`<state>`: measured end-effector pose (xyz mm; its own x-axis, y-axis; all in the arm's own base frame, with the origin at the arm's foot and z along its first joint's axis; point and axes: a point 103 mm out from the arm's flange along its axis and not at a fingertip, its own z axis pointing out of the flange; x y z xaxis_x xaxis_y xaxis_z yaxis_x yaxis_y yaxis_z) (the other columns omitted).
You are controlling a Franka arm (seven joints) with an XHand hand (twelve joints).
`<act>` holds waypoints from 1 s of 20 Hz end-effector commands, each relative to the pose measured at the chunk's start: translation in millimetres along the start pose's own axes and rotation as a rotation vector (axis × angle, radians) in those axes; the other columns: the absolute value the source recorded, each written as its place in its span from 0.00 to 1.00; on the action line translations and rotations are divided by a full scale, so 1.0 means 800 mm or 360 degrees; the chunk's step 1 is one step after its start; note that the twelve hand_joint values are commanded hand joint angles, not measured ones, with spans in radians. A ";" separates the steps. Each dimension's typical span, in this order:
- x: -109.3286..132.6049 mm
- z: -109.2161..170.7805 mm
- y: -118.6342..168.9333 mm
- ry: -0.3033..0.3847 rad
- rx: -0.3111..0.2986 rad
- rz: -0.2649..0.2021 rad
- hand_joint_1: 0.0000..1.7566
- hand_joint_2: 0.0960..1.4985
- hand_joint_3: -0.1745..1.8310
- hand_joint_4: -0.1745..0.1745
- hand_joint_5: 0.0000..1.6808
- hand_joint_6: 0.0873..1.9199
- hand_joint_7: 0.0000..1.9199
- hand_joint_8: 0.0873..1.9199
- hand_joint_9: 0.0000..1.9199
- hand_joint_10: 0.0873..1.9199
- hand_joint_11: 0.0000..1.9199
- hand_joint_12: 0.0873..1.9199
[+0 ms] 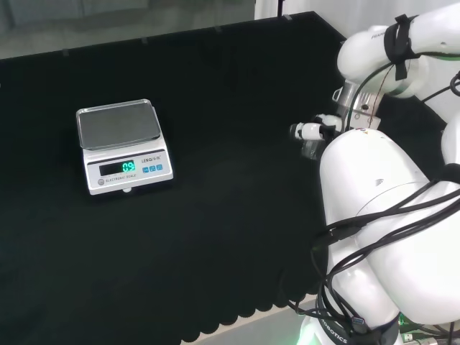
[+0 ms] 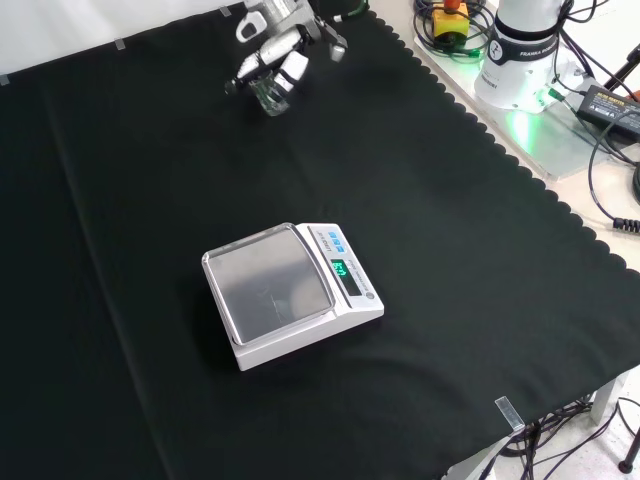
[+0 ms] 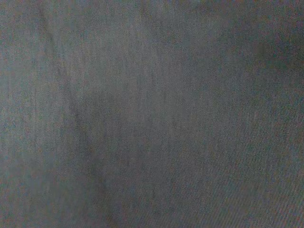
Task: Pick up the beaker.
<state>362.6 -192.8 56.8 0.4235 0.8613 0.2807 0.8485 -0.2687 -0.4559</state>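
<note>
A small clear beaker point(image 2: 269, 96) sits at the top of the front view, and the hand point(image 2: 283, 52) has its fingers curled round the glass. In the head view the same beaker point(image 1: 311, 149) peeks out just left of the arm's big white link, under the hand point(image 1: 313, 131). Whether the beaker rests on the black cloth or hangs just above it I cannot tell. The wrist view gives a close look at grey-black cloth point(image 3: 152, 114).
A white electronic scale point(image 2: 290, 295) with a steel pan and a lit green display stands mid-cloth; in the head view the scale point(image 1: 121, 145) is at the left. The cloth's scalloped edge point(image 2: 480, 130) runs along the right of the front view, with cables beyond.
</note>
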 end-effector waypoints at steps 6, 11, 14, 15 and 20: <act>0.032 -0.011 -0.021 -0.0565 -0.0679 -0.0119 0.30 0.63 0.21 0.19 0.31 0.05 0.28 0.42 0.40 0.39 0.41 0.63; 0.043 -0.019 -0.030 -0.0656 -0.0811 -0.0134 0.65 0.67 0.12 0.06 0.63 0.40 0.75 0.27 0.88 0.11 0.87 0.31; 0.047 -0.022 -0.034 -0.0685 -0.0843 -0.0150 0.67 0.67 0.11 0.00 0.65 0.40 0.79 0.25 0.93 0.07 0.90 0.28; 0.049 -0.023 -0.035 -0.0687 -0.0851 -0.0157 0.67 0.67 0.11 0.00 0.65 0.40 0.80 0.25 0.94 0.07 0.90 0.27; 0.061 -0.038 -0.042 -0.0715 -0.0908 -0.0179 0.67 0.67 0.11 0.00 0.65 0.40 0.83 0.23 0.99 0.07 0.92 0.25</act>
<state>361.8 -168.3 92.9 0.2620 0.9570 -0.1243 0.9650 -0.2608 0.0258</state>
